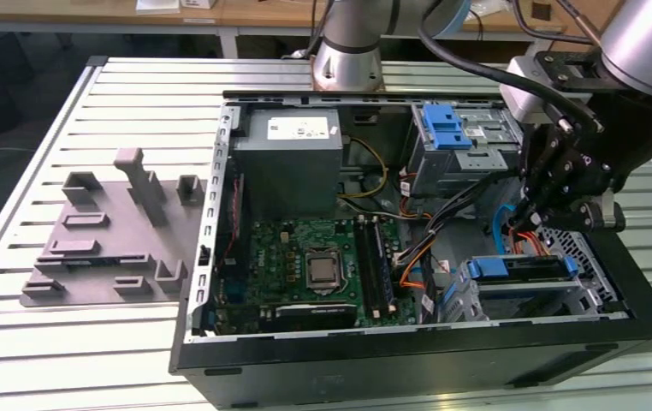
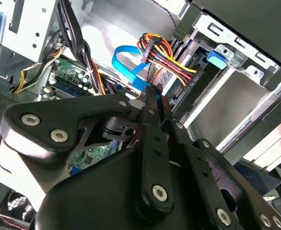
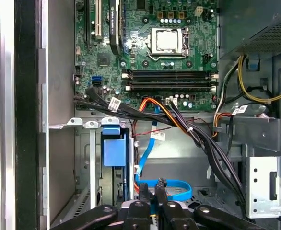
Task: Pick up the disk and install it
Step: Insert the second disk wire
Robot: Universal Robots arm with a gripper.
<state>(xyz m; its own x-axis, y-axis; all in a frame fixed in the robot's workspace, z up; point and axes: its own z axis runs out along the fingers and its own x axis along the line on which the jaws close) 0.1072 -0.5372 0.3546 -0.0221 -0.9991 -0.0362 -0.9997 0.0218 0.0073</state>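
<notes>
The disk (image 1: pixel 518 269), blue-railed, sits edge-up in the drive cage (image 1: pixel 583 295).

Matt black metal gripper (image 1: pixel 554 201) linkage with shiny bolts; glossy blue plastic carrier rail on the disk (image 1: pixel 520 269); bare galvanised sheet-metal drive cage (image 1: pixel 583 295); ribbed brushed-aluminium slatted table (image 1: pixel 29 171); matt grey plastic fixture block (image 1: pixel 103 235)

Disk (image 1: pixel 517 270) mostly hidden in bay

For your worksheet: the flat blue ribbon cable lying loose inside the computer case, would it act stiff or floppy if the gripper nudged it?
Probably floppy: the blue ribbon cable lies in a loose curve beside the gripper, so it would likely bend aside rather than resist. Thin and flat, it looks light. One end seems plugged in, so it may spring back.
</notes>
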